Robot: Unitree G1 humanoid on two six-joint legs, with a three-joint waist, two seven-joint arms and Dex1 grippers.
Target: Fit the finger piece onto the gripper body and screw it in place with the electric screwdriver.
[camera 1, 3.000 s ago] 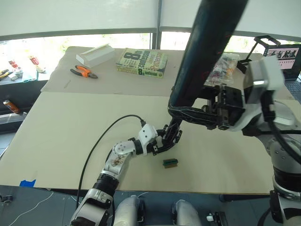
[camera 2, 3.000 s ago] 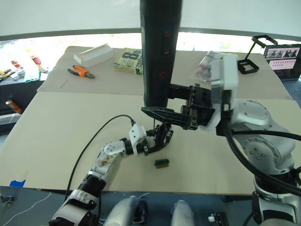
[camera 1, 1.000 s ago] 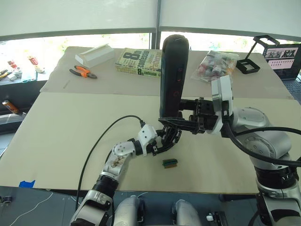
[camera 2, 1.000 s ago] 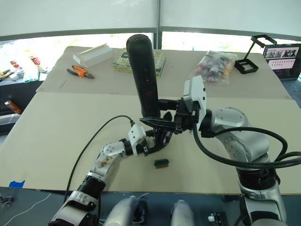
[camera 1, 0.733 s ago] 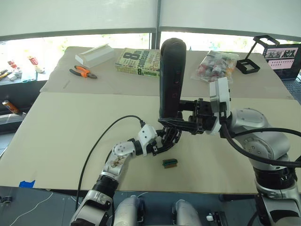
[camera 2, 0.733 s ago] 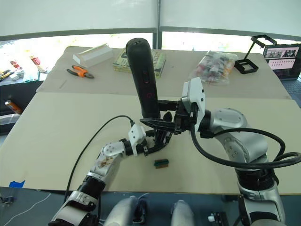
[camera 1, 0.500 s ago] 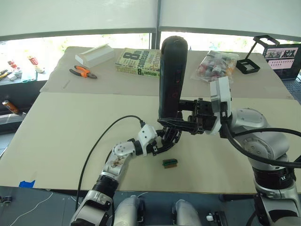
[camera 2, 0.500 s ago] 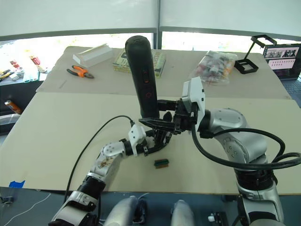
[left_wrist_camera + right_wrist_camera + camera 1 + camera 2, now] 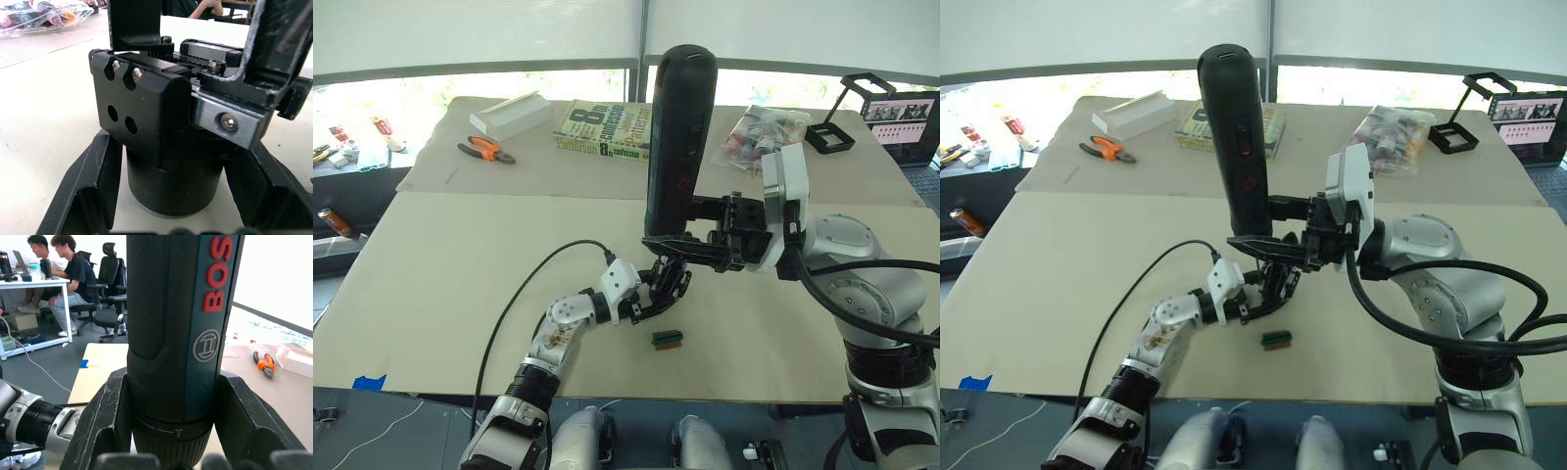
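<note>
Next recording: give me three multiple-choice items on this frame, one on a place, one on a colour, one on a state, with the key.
1. Where are the orange-handled pliers?
A. beside the white box at the table's far left
B. next to the green block
C. on the book

2. What colour is the small block lying near the left gripper?
A. red
B. green
C. white

3. How is the electric screwdriver held?
A. lying flat on the table
B. upright in the right gripper
C. upright in the left gripper

Key: 1 A, the pliers lie by the white box. 2 B, the block by the left gripper is green. 3 B, the right gripper clamps the electric screwdriver, standing upright above the gripper body.
</note>
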